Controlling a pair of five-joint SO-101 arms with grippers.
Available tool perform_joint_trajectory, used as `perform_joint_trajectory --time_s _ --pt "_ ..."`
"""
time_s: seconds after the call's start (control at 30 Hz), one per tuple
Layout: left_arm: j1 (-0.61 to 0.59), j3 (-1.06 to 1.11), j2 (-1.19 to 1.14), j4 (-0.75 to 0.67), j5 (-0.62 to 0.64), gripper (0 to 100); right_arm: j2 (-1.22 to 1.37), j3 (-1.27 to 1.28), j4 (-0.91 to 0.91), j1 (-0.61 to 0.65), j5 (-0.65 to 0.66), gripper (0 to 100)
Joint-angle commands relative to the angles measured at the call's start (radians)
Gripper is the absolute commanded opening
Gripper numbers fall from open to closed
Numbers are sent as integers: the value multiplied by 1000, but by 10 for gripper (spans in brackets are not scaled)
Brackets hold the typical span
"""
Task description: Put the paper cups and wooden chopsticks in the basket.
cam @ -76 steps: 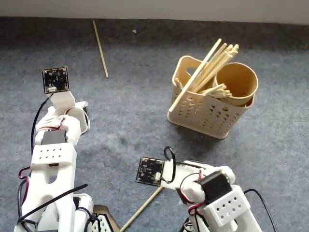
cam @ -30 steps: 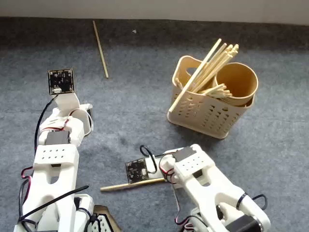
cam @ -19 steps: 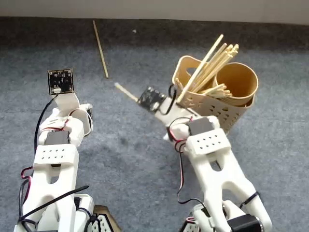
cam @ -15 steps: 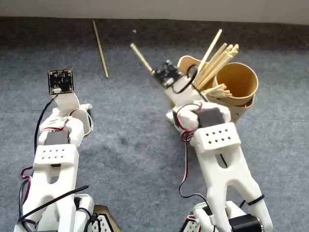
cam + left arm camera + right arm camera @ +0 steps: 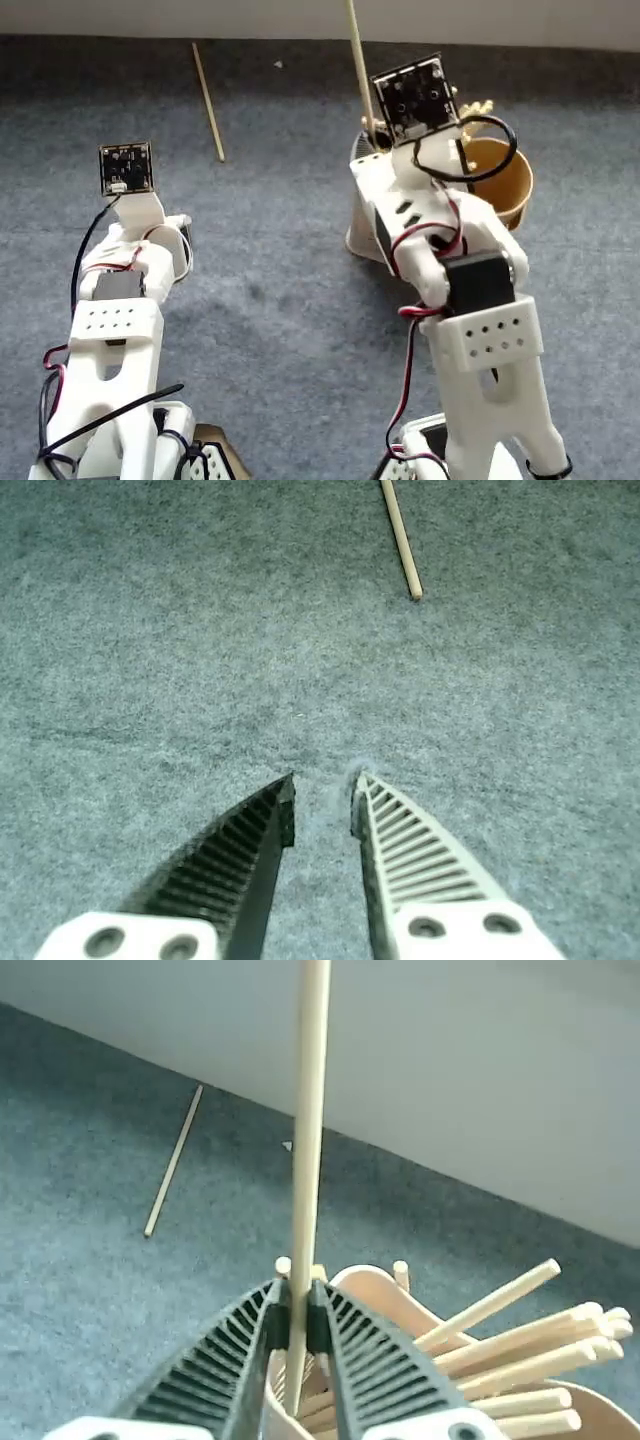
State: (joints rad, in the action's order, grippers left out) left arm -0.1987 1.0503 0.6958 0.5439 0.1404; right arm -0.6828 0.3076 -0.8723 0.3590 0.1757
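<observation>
One chopstick (image 5: 310, 1110) stands upright in my right gripper (image 5: 297, 1325), jaws pinched tight low on its shaft, its lower end down at the mouth of the basket (image 5: 357, 238), beside the bundle (image 5: 520, 1350) already leaning inside and the paper cup (image 5: 505, 180). It looks light, stiff and smooth, so I judge it could swivel or slide in this low pinch; a hold nearer mid-shaft would steady it. A second chopstick (image 5: 208, 100) lies loose, well away on the grey carpet (image 5: 270, 270) near the pale wall (image 5: 480, 1080). My left gripper (image 5: 322, 795) hangs low over the carpet, jaws a narrow gap apart, holding nothing. On that soft nap, a thin stick looks fiddly to lift.
</observation>
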Motion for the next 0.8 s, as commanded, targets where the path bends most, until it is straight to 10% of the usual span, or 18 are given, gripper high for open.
perform_joint_trajectory --time_s 0.0,0.43,0.77 --pt "13 -7 7 -17 3 112 -84 -51 73 8 -8 5" --pt "13 -5 7 -17 2 112 -317 552 680 -77 -94 5" --pt "13 -5 7 -17 2 112 -397 759 710 -153 -92 9"
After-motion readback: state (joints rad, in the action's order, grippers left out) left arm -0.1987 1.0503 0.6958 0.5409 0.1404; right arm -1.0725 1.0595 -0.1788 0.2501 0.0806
